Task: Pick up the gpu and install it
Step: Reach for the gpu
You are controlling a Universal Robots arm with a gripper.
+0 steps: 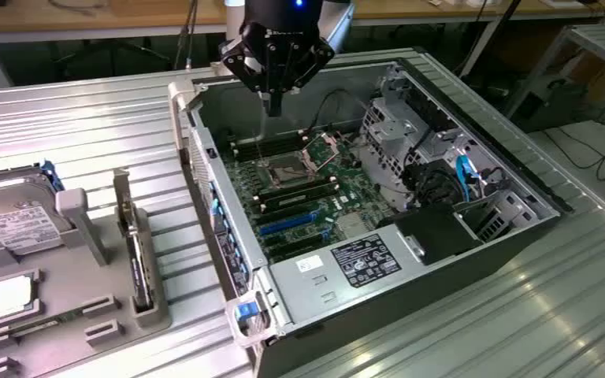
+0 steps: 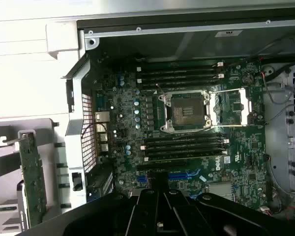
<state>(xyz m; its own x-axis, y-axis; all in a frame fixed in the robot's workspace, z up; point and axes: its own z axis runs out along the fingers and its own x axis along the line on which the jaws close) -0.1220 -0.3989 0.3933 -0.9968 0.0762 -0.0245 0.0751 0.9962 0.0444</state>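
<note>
The gpu [image 1: 139, 264] stands on edge in a slot of the grey holder [image 1: 92, 315] at the exterior view's left, beside the open computer case [image 1: 491, 260]. In the wrist view its green circuit board [image 2: 33, 182] faces the camera, outside the case wall. My gripper [image 1: 273, 106] hangs above the far end of the case, over the motherboard [image 1: 302, 193], shut with nothing between its fingers. From the wrist view the black fingers [image 2: 160, 216] are pressed together above the blue expansion slots [image 2: 184, 174].
A silver hard drive [image 1: 13, 216] and a square processor chip [image 1: 10, 295] lie on the same holder. Inside the case are the open CPU socket [image 2: 187, 110], memory slots [image 2: 179, 73], a drive cage [image 1: 408, 134] and cables [image 1: 465, 177]. Ribbed metal table all around.
</note>
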